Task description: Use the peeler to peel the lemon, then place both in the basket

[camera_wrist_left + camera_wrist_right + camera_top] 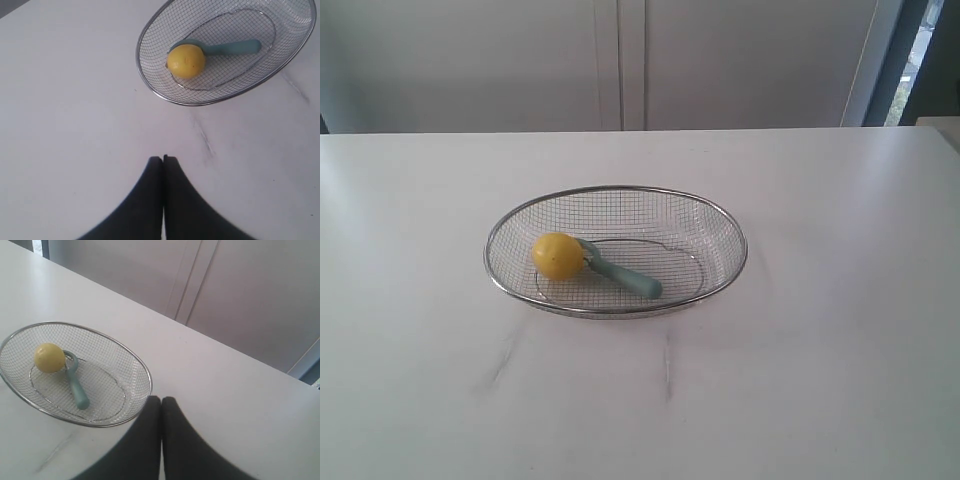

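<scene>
**Lemon and peeler both in the basket, grippers closed on nothing**

So the wire basket [616,187] sits about mid-table on the white table [840,380]. The lemon [557,255] lies inside it on the mesh floor, toward the left end as the exterior camera sees it. The peeler [625,277] is in there too, lying flat right next to the lemon. Its head is tucked up against the fruit, touching or as good as. The teal handle runs away from the lemon toward the middle of the basket and the near rim. Nothing grips the peeler, it just lies loose on the mesh.

Both grippers are off the basket, over bare table. The left gripper [163,159] has its two dark fingers pressed together with nothing between them. Same deal for the right gripper [161,399]: pinched tight and empty, with the basket off to one side.

Can't tell from these shots whether the lemon's skin has been cut. It looks plain yellow, with a couple of tiny dark specks in the left wrist view. Faint grey streaks [668,365] mark the table in front of the basket, and pale cabinet panels [740,60] stand behind.
</scene>
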`<state>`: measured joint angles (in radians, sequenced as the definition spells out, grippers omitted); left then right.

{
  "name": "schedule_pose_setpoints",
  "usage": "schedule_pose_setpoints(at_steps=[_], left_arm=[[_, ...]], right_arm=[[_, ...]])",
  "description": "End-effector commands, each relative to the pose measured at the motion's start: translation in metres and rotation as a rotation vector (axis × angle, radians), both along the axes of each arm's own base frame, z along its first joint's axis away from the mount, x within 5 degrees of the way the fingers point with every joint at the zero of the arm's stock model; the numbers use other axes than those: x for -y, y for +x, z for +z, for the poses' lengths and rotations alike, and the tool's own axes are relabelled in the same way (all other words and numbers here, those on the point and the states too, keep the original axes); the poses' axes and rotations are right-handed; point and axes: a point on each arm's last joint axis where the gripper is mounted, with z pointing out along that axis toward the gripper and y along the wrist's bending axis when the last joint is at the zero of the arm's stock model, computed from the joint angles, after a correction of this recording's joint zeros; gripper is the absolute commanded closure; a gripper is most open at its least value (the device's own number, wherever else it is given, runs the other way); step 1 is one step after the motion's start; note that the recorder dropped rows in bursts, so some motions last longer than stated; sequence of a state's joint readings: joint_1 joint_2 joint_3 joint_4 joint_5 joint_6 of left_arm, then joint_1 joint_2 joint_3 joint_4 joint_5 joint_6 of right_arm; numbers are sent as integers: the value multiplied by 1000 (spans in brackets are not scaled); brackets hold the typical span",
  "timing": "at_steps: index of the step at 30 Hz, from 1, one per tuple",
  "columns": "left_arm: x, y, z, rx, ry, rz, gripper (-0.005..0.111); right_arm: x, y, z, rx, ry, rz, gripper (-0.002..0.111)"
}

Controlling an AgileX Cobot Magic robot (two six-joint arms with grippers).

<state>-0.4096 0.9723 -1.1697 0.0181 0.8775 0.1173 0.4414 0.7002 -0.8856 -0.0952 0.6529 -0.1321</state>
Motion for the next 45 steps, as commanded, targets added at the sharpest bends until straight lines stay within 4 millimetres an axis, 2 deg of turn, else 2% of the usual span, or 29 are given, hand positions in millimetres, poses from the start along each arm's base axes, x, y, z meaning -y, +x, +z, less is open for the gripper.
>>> schedule_pose_setpoints(at_steps=[1, 6, 9, 12, 20, 30, 37, 40, 45], left_arm=[[-1, -6, 3, 13, -31, 2, 107], [1, -4, 12, 218, -164, 11, 107], [1, -1, 2, 339, -219, 31, 107], [-5, 1, -19, 376, -229, 69, 107], [-24, -5, -94, 369, -213, 186, 107], [-51, -41, -173, 433, -330, 394, 107], [-63, -66, -209, 485, -425, 510, 107], [-66, -71, -209, 522, -445, 535, 107], [-68, -82, -214, 478, -424, 563, 107]], right_arm=[[1, 0, 1, 12, 2, -8, 108], [1, 0, 1, 12, 2, -8, 108], [1, 0, 1, 12, 2, -8, 108], [1, 0, 1, 12, 2, -8, 108], [1, 0, 1, 12, 2, -8, 108], [1, 0, 1, 12, 2, -8, 108], [1, 0, 1, 12, 2, -8, 108], [1, 0, 1, 12, 2, -8, 108], [1, 0, 1, 11, 4, -7, 108]])
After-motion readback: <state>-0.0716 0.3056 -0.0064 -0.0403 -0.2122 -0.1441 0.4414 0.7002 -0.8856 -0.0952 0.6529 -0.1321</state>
